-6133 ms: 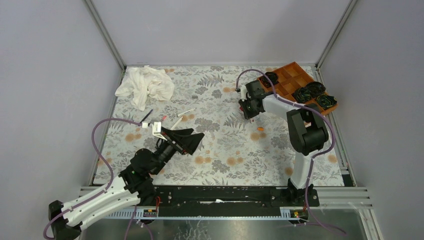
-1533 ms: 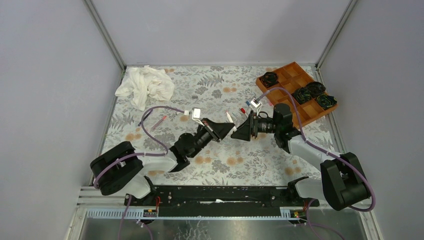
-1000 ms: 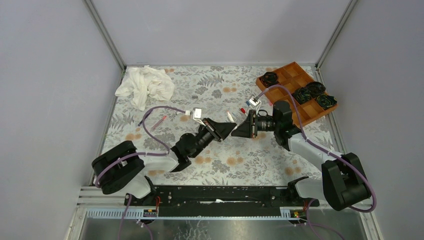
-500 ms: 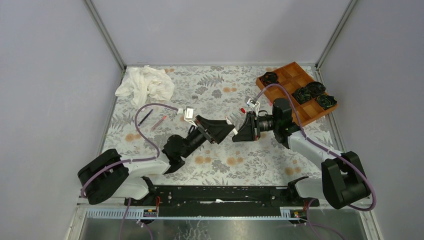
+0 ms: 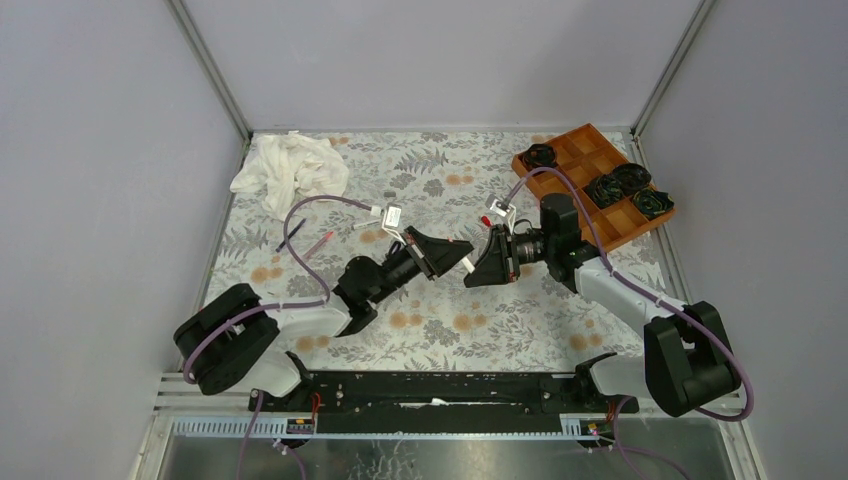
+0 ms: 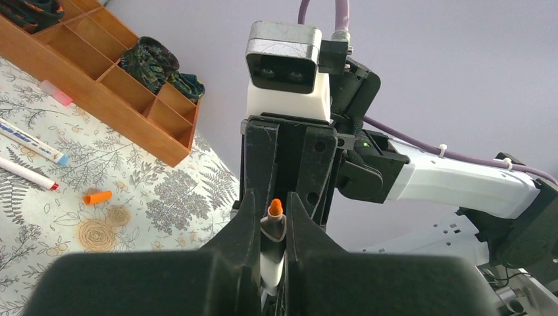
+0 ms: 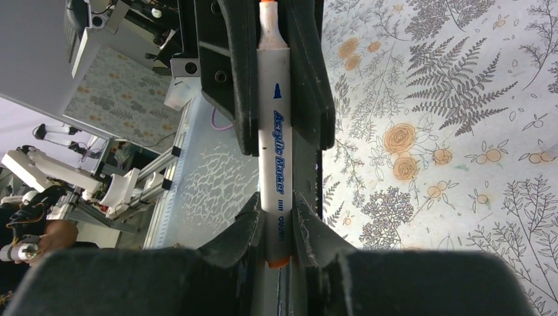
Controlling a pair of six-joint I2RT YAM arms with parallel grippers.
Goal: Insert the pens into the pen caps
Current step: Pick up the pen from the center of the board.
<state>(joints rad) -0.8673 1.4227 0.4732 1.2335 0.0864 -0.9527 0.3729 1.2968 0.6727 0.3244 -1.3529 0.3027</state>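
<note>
My left end effector (image 6: 275,205) and my right end effector (image 7: 278,209) are both pinched on one orange-tipped pen (image 7: 274,125), held in the air over the middle of the surface (image 5: 450,330), left near the bare nib, right at the tail. If one pulls or twists while the other grips, the pen could skew or slip, and the orange cap (image 6: 99,196) lies on the surface a little right of the middle. From above the pen is almost hidden between the two end effectors.

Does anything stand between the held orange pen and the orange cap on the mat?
Nothing visible does. The orange pen is clamped by the left gripper and the right gripper; the orange cap lies on open mat.
</note>
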